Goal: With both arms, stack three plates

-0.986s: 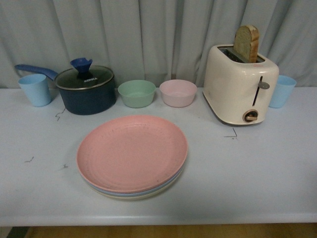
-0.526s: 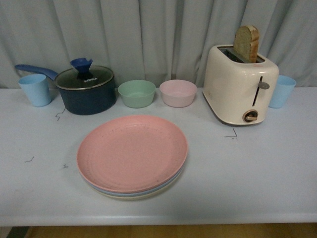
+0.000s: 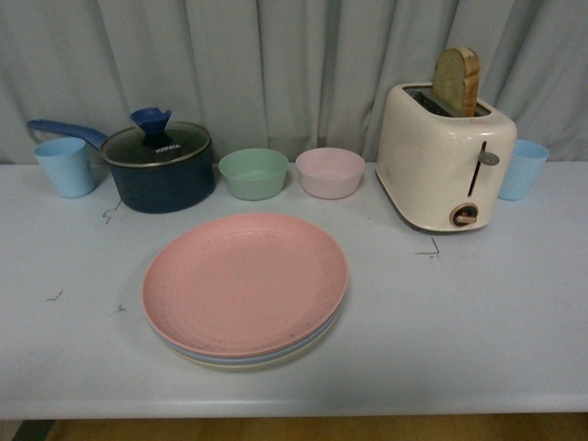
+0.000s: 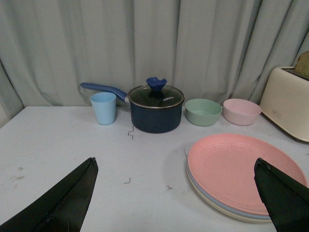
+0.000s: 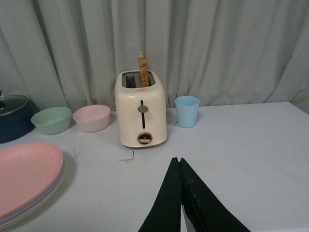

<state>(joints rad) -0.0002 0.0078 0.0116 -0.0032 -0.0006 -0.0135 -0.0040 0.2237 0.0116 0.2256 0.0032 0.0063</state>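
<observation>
Fingers of the left gripper [image 4: 176,193] stand spread wide with nothing between them, black tips at either edge of the left wrist view, held clear above the table; those of the right gripper [image 5: 179,193] are pressed together into a narrow wedge, also empty, hanging over bare tabletop in front of the cream two-slot toaster [image 5: 141,114]. Neither arm shows in the front view, so both sit back from the work. Out from them, near the front-centre of the pale grey table [image 3: 496,312], lies the stack: a large round matte speckled pink plate [image 3: 245,283] on top, a thin light blue rim [image 3: 230,357] showing just under it, and a beige rim [image 3: 241,365] lowest, touching the table. The three nest closely, edges nearly flush, the lower two peeking out only along the near side. By that look the stacking seems complete, and I judge the next move asks for little beyond keeping the arms withdrawn; a slight nudge to centre the plates would be optional.
</observation>
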